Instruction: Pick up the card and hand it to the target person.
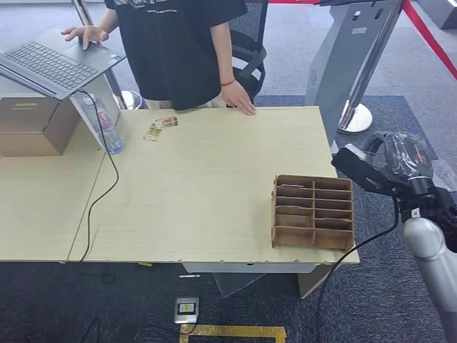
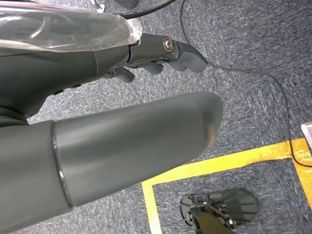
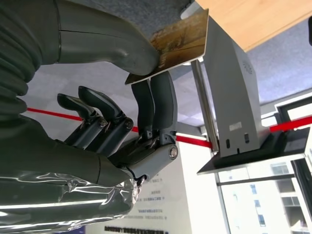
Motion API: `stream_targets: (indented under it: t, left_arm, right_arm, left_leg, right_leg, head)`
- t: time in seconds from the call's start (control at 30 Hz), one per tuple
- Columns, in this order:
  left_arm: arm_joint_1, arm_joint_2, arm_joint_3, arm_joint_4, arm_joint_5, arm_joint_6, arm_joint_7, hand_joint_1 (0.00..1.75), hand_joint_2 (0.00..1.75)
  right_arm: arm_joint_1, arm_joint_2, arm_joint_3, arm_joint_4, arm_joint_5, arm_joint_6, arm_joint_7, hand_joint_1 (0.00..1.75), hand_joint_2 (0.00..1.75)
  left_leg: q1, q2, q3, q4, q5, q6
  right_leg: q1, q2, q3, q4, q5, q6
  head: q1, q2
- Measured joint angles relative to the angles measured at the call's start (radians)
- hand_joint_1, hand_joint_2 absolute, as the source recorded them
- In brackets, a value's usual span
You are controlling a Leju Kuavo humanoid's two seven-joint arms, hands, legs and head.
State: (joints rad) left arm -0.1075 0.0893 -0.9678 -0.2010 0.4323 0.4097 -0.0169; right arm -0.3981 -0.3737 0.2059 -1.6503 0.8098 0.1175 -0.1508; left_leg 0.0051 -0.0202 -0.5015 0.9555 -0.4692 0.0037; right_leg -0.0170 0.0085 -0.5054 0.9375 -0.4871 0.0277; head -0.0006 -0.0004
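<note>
My right hand point(image 3: 121, 131) pinches a worn brownish card point(image 3: 180, 36) between its thumb and two fingers; the other fingers are curled below. In the head view this hand point(image 1: 369, 170) hovers off the table's right edge, just above and to the right of the wooden slotted card rack point(image 1: 313, 212). A person in a black shirt stands at the far side of the table point(image 1: 205, 179), one hand point(image 1: 240, 96) resting on the tabletop and the other point(image 1: 83, 33) on a laptop. My left hand point(image 2: 110, 136) hangs over the carpet, holding nothing.
Two loose cards point(image 1: 161, 127) lie near the far left of the table. A water bottle point(image 1: 108, 128), a raised laptop point(image 1: 53, 61) and a cardboard box point(image 1: 32, 125) stand at the left. A grey stand point(image 1: 350, 64) rises behind the table's right corner.
</note>
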Motion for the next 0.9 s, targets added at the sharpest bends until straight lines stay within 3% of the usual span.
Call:
stream_targets:
  t: [0.27, 0.53, 0.9]
  left_arm:
    - [0.0, 0.0, 0.0, 0.0, -0.007, 0.0, -0.004, 0.0, 0.0]
    - [-0.009, -0.003, -0.003, 0.0, -0.024, 0.001, -0.005, 0.0, 0.0]
    - [-0.02, -0.011, -0.004, 0.0, -0.029, 0.006, 0.0, 0.0, 0.0]
  right_arm:
    - [-0.034, -0.02, -0.017, -0.022, -0.017, -0.037, 0.003, 1.75, 1.75]
    - [-0.06, -0.011, 0.016, -0.014, 0.171, -0.152, 0.064, 1.75, 1.75]
    - [-0.158, 0.065, 0.129, 0.115, 0.405, -0.329, 0.136, 1.75, 1.75]
  left_leg:
    - [0.0, 0.0, 0.0, 0.0, 0.0, 0.0]
    - [0.0, 0.0, -0.001, 0.0, 0.0, 0.0]
    - [0.0, -0.001, -0.002, -0.001, 0.0, 0.0]
  right_leg:
    - [0.0, 0.0, 0.0, 0.0, 0.0, 0.0]
    - [0.0, 0.0, 0.0, 0.0, 0.0, 0.0]
    - [0.0, -0.001, 0.0, 0.001, 0.0, 0.0]
  head:
    - [0.0, 0.0]
    - [0.0, 0.0]
    - [0.0, 0.0]
